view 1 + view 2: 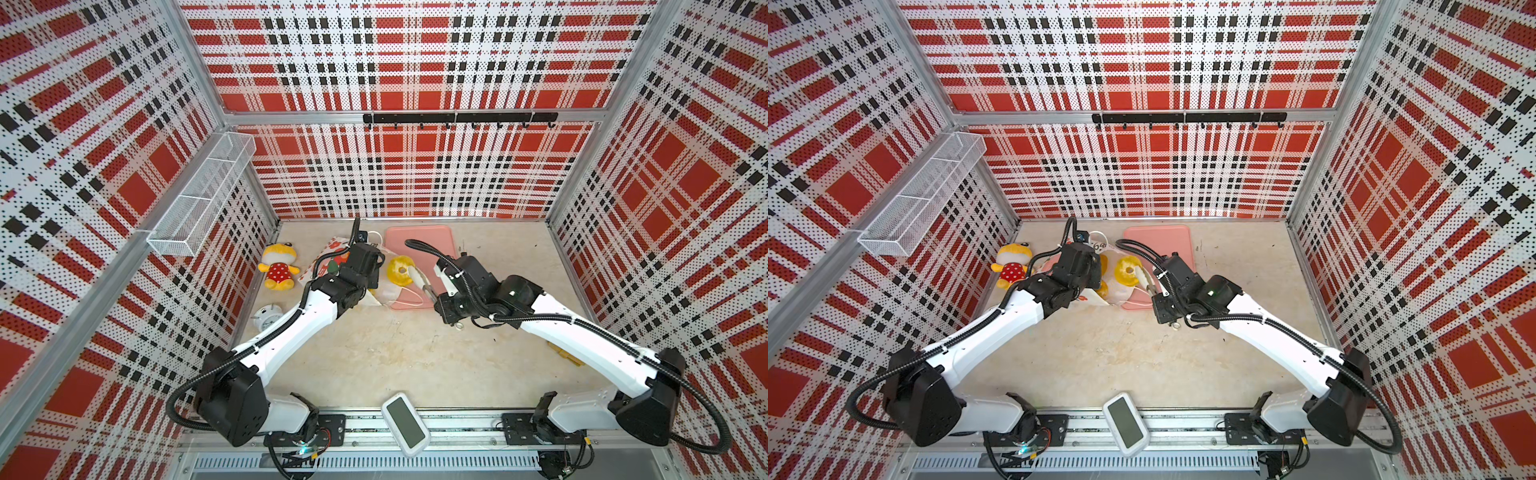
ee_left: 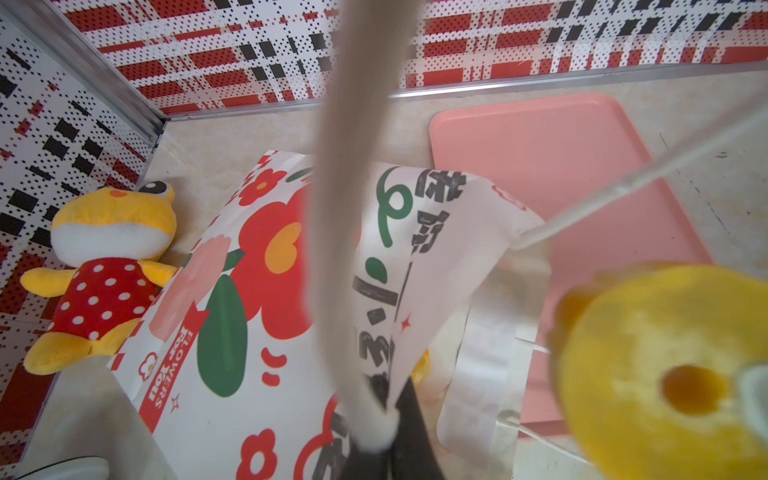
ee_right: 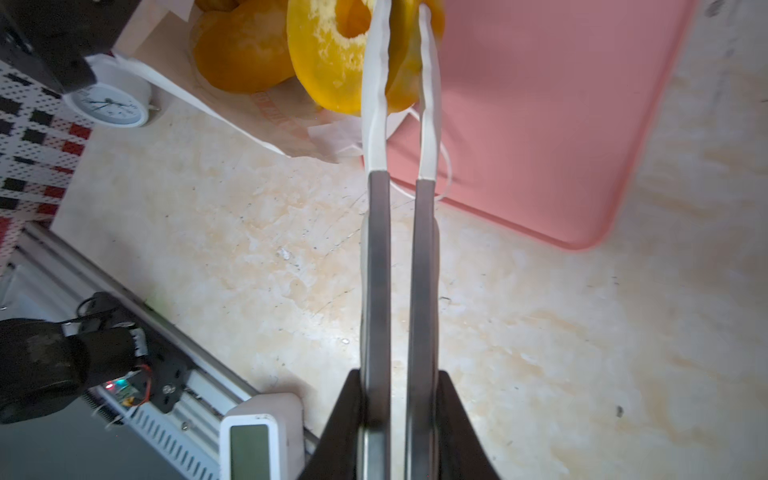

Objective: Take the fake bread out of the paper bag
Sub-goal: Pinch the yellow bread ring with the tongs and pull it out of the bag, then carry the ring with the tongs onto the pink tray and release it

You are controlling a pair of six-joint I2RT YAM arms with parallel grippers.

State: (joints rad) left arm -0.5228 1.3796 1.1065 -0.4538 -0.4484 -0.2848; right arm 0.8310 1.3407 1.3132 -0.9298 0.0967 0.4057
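The paper bag (image 1: 334, 255) lies on its side at the back left, floral face up (image 2: 232, 291), with its mouth toward the pink tray. My left gripper (image 1: 368, 270) is shut on the bag's rim by a white cord handle (image 2: 390, 419). My right gripper (image 1: 414, 275) is shut on the rim of a yellow ring-shaped fake bread (image 1: 397, 270), which it holds just outside the bag's mouth (image 3: 328, 62); the white fingertips (image 3: 376, 50) pinch the ring. More fake bread (image 3: 245, 58) sits inside the mouth (image 1: 1103, 286).
A pink tray (image 1: 424, 239) lies at the back, right of the bag. A yellow plush toy (image 1: 277, 266) and a white alarm clock (image 1: 266, 318) are by the left wall. A white timer (image 1: 405, 424) sits at the front edge, and a small yellow-brown thing (image 1: 565, 353) by the right wall.
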